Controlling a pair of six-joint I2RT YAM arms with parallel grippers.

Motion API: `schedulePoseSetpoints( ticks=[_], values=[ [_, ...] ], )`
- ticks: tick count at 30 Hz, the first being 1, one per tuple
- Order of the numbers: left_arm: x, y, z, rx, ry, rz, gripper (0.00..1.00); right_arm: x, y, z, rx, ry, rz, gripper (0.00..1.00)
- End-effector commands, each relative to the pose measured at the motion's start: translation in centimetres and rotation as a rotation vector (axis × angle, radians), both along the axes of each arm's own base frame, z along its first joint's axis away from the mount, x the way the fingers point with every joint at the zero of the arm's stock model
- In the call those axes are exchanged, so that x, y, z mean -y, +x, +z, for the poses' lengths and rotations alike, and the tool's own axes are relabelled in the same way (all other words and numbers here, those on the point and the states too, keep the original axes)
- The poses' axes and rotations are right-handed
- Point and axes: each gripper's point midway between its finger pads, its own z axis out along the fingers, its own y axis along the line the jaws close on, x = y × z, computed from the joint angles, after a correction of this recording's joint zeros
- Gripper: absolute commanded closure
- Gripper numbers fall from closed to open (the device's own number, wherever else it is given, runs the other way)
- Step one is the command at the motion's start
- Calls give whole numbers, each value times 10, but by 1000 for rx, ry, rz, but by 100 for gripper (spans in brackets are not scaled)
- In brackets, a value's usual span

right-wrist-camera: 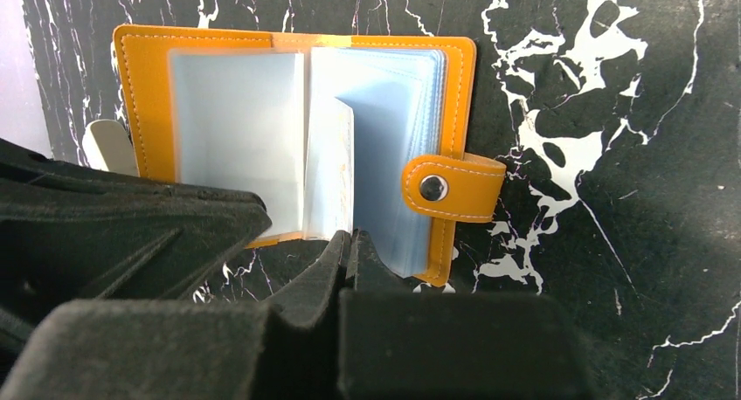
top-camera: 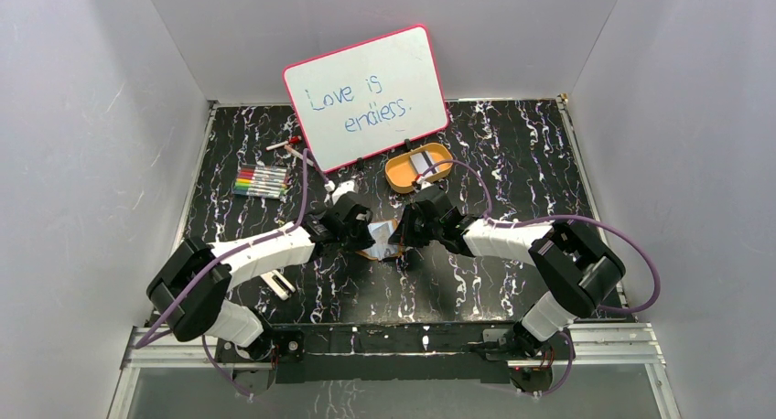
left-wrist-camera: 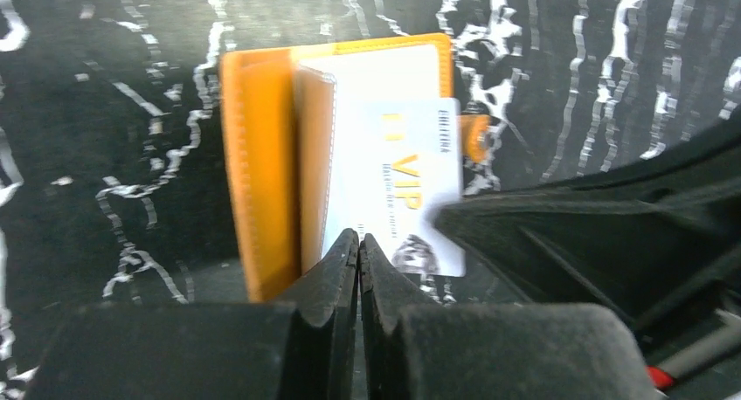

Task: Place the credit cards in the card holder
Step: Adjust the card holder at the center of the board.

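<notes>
1. Orange-tan card holder (top-camera: 380,245) lies open on the bench (top-camera: 512,163) between my left claw (top-camera: 355,229) and right claw (top-camera: 409,229). The whiteboard (top-camera: 366,94), tray (top-camera: 419,170) and markers (top-camera: 261,181) sit well beyond both and obstruct nothing.
2. Left wrist: the left claw is closed, tips at the near edge of a VIP credit card (left-wrist-camera: 411,177) lying partly over a sleeve (left-wrist-camera: 376,72). Whether it pinches anything, I can't tell. I judge insertion is in hand; next, slide the card fully home. The right arm (left-wrist-camera: 594,243) crowds the claw's right.
3. Right wrist: the right claw is closed, pinching the edge of a sleeve page (right-wrist-camera: 330,177) and holding it upright.
</notes>
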Motion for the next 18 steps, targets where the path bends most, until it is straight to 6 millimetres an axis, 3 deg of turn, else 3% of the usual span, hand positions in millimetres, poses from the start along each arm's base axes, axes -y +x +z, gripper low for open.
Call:
schedulePoseSetpoints(
  ticks=[1, 6, 12, 18],
  values=[
    [-43, 8, -8, 30, 187, 116, 96, 7, 5, -2, 26, -42, -14, 100],
    [-75, 1, -29, 13, 284, 204, 93, 8, 4, -2, 27, -41, -15, 100],
    [-85, -13, -56, -59, 278, 227, 95, 9, 6, 2, 43, -45, -13, 100],
    [-93, -19, -64, -76, 283, 245, 97, 9, 6, 7, 54, -42, -5, 100]
  ],
)
